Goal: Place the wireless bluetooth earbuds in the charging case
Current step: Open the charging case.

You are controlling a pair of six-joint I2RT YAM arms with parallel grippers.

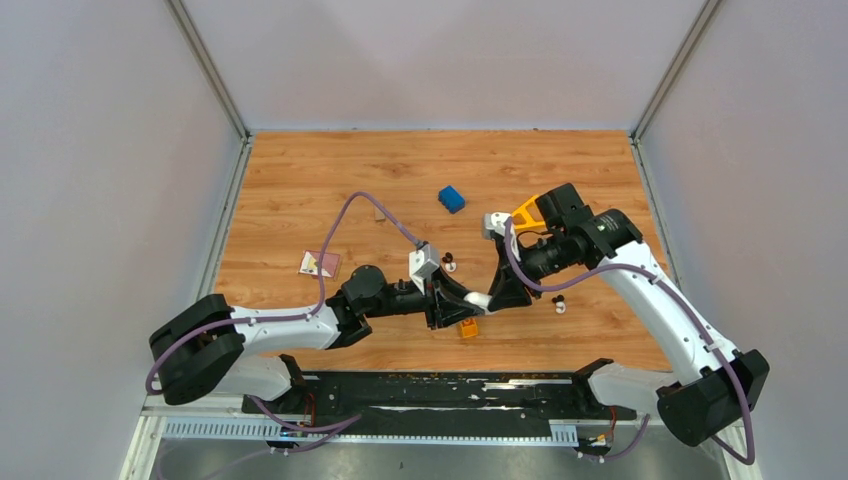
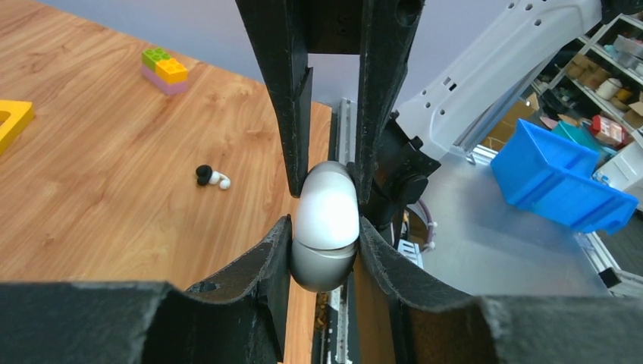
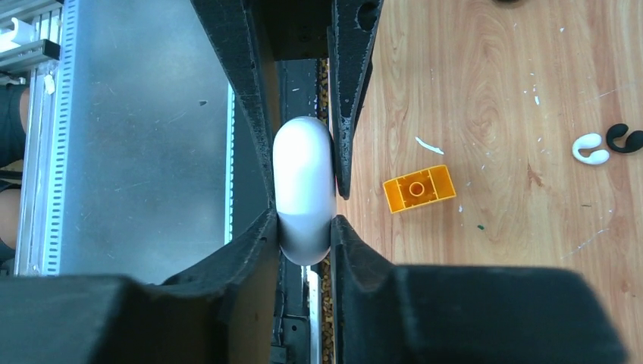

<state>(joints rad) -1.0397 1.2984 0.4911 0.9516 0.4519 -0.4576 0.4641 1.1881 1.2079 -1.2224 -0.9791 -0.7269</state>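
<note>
Grips the case (image 1: 481,301) from two sides near the front of the table (image 1: 300,170): left gripper (image 1: 460,303) closed narrow on one half, right gripper (image 1: 500,296) closed narrow on the other, fingers of both pressed against the white shell. Holds it clear of the wood, to judge by the wrist views. Shows a seam round the middle from the left wrist but no gap (lid apparently closed, so no way in yet). Leaves the orange block (image 1: 468,328) on the wood just beside the meeting grippers, on the near side, untouched.

Finds the near earbud (image 1: 559,304) lying loose on the wood to the right of the right gripper, and the far earbud (image 1: 449,262) loose too, just beyond the left gripper's wrist. Puts neither one in the case.

Farther back, takes in a card (image 1: 319,263) at the left and a blue block (image 1: 451,198) toward the back wall, both well apart from the work.

Counts, as a judgement, only the pick-up as done. Left to do: opening the lid, freeing one gripper, then fetching and seating each earbud in turn.
</note>
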